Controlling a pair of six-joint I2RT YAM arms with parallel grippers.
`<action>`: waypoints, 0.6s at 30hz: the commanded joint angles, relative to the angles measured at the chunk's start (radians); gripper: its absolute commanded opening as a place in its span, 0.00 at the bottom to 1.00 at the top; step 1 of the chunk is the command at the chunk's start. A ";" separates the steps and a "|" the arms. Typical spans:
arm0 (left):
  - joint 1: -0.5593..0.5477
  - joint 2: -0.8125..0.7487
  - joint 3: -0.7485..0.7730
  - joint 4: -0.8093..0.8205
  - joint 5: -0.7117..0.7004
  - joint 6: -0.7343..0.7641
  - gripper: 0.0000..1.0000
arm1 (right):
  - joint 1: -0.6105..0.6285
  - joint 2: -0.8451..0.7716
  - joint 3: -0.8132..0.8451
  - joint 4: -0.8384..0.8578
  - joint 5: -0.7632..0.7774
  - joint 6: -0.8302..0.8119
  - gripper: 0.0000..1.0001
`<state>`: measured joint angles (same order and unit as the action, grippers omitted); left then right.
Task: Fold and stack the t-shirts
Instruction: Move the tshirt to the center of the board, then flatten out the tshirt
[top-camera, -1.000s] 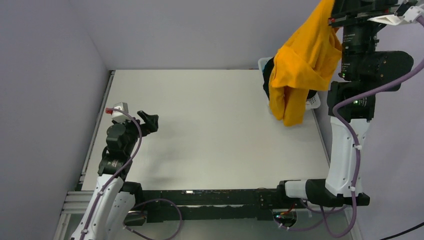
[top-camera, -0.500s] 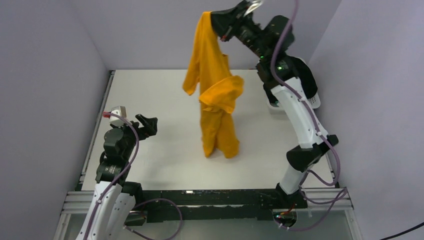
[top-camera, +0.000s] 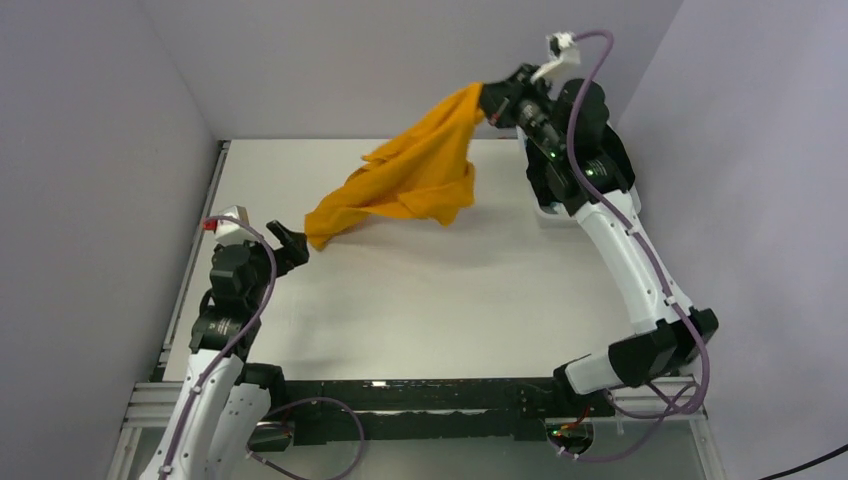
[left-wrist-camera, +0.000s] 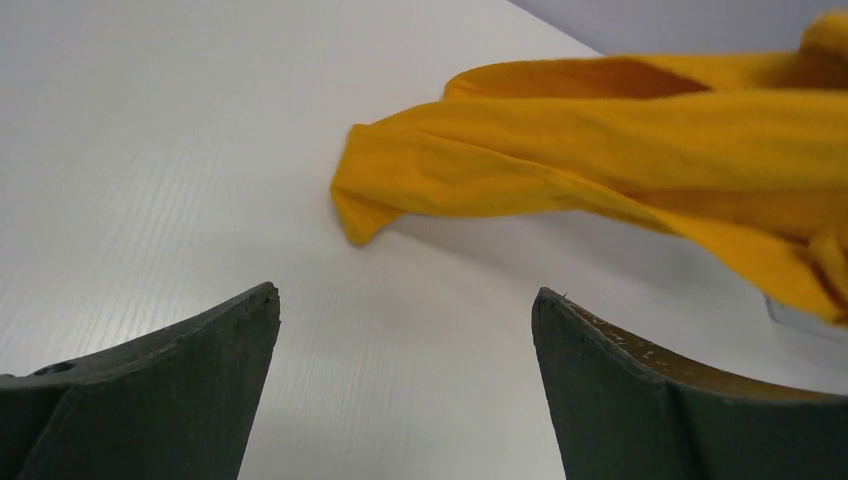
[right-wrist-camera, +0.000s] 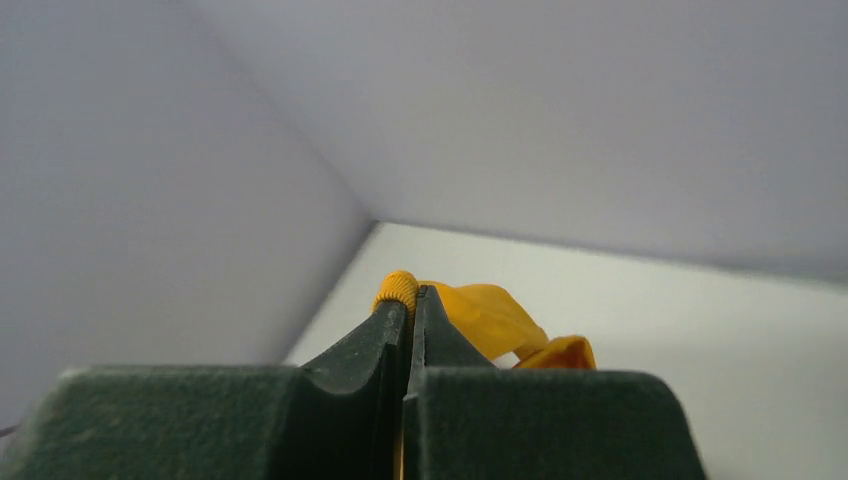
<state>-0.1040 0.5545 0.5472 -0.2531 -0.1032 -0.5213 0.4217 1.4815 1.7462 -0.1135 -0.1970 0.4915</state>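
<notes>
— One orange t-shirt (top-camera: 410, 185) hung stretched in the air above the far side of the white worktop (top-camera: 450, 300). Who held it?
— Its top edge was pinched tight in the right hand (top-camera: 489, 101). Near its low tip, the left hand (top-camera: 293, 243) gaped wide, empty.

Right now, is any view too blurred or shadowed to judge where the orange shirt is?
Top external: even light, no glare, the orange shirt slightly smeared. Left wrist: shirt clear, a soft shadow under it on the table, the open jaws dark. Right wrist: the shut jaws fill the bottom, out of focus, only a nub of shirt showing.
</notes>
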 joint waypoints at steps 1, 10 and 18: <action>0.006 0.079 0.028 0.030 -0.019 -0.024 0.99 | -0.192 -0.048 -0.332 0.003 0.025 0.092 0.00; 0.054 0.498 0.123 0.115 0.094 -0.052 0.99 | -0.238 0.150 -0.283 -0.175 0.312 -0.081 0.99; 0.066 0.826 0.211 0.179 0.199 -0.015 0.99 | -0.095 -0.045 -0.555 -0.183 0.449 -0.151 1.00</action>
<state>-0.0414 1.2793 0.6971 -0.1406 0.0151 -0.5438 0.2607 1.5658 1.3041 -0.3035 0.1753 0.3828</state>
